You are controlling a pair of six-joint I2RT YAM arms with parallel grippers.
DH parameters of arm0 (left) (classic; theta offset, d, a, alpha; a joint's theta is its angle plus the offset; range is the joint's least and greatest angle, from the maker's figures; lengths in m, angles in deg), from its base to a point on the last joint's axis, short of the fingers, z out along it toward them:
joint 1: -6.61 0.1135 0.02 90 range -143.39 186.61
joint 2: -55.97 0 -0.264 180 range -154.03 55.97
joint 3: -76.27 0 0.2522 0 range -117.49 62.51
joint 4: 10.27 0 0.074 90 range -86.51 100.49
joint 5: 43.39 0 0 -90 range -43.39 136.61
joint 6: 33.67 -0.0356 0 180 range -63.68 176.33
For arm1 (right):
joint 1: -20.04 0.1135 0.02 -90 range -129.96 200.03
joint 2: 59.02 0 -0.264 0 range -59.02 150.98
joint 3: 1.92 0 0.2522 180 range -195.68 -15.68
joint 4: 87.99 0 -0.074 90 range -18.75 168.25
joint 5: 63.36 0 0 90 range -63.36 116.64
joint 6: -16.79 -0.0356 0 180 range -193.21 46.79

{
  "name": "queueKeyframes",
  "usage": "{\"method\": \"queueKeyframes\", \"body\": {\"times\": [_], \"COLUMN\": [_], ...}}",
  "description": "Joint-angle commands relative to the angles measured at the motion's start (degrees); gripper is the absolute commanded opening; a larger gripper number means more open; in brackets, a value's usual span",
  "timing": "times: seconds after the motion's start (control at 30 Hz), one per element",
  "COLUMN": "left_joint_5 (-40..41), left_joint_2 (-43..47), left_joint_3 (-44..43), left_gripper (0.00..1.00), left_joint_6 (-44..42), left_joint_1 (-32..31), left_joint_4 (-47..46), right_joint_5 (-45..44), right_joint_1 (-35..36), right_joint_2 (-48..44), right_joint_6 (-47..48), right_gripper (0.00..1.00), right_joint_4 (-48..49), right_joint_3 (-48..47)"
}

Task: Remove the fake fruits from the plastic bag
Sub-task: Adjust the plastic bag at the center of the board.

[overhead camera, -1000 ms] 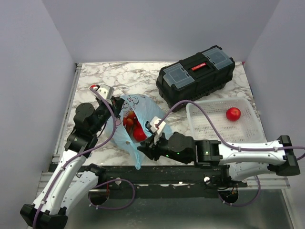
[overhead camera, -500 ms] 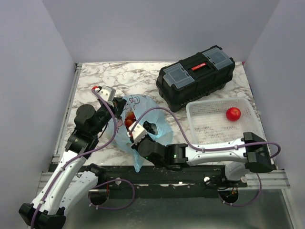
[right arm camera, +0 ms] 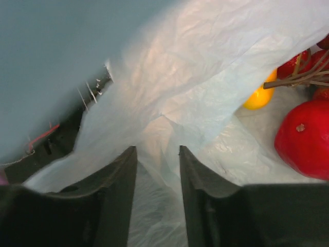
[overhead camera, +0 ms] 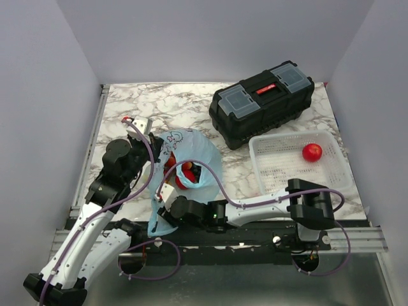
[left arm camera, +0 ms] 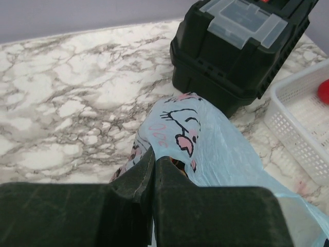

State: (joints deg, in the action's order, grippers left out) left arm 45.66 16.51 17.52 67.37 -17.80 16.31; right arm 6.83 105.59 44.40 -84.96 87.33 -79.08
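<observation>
Right arm has swung left along the near edge since the earlier frame; right gripper (overhead camera: 164, 197) now sits at the near-left lip of the plastic bag (overhead camera: 194, 150).

Its jaws stand apart, a fold of the bag's pale film lying loose between them and not pinched. Left gripper (overhead camera: 152, 145) has its jaws pressed together on the bag's far-left edge, by the printed figure. The bag lies on the marble table (overhead camera: 166, 102), left of the white basket (overhead camera: 280, 182) and near the black toolbox (overhead camera: 261, 102). Fake fruits (overhead camera: 185, 175) sit inside the bag: a red round one (right arm camera: 303, 136), a yellow-orange one (right arm camera: 259, 98), a cherry cluster (right arm camera: 298, 64). One red fruit (overhead camera: 312, 152) lies in the basket.
</observation>
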Motion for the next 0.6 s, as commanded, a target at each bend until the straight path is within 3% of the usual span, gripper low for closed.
{"method": "queueKeyframes", "body": {"times": [0.0,0.1,0.17,0.3,0.4,0.57], "left_joint_5": [1.1,-2.6,-4.0,-4.6,-3.1,-1.6], "left_joint_2": [1.9,1.9,0.9,-1.1,0.3,3.5], "left_joint_3": [-1.0,-1.3,-3.6,-9.3,-11.1,-14.7], "left_gripper": [0.0,0.03,0.26,0.59,0.97,0.99], "left_joint_6": [2.2,3.7,4.9,5.7,7.3,13.0], "left_joint_1": [-0.2,-0.2,-0.2,-0.2,-0.2,-0.2], "left_joint_4": [8.8,10.3,13.0,20.9,25.6,35.6], "right_joint_5": [-2.5,-7.4,-9.8,-13.9,-14.8,-15.8], "right_joint_1": [0.2,0.1,0.0,-0.3,-0.4,-0.4], "right_joint_2": [-5.9,-9.4,-11.1,-12.7,-12.6,-12.1], "right_joint_6": [-0.9,-1.3,-1.8,-3.1,-3.1,-3.8], "right_gripper": [0.5,0.55,0.6,0.64,0.65,0.66], "right_joint_4": [4.0,6.4,9.1,10.6,11.3,11.1], "right_joint_3": [2.8,6.9,9.5,11.0,11.1,10.2]}}
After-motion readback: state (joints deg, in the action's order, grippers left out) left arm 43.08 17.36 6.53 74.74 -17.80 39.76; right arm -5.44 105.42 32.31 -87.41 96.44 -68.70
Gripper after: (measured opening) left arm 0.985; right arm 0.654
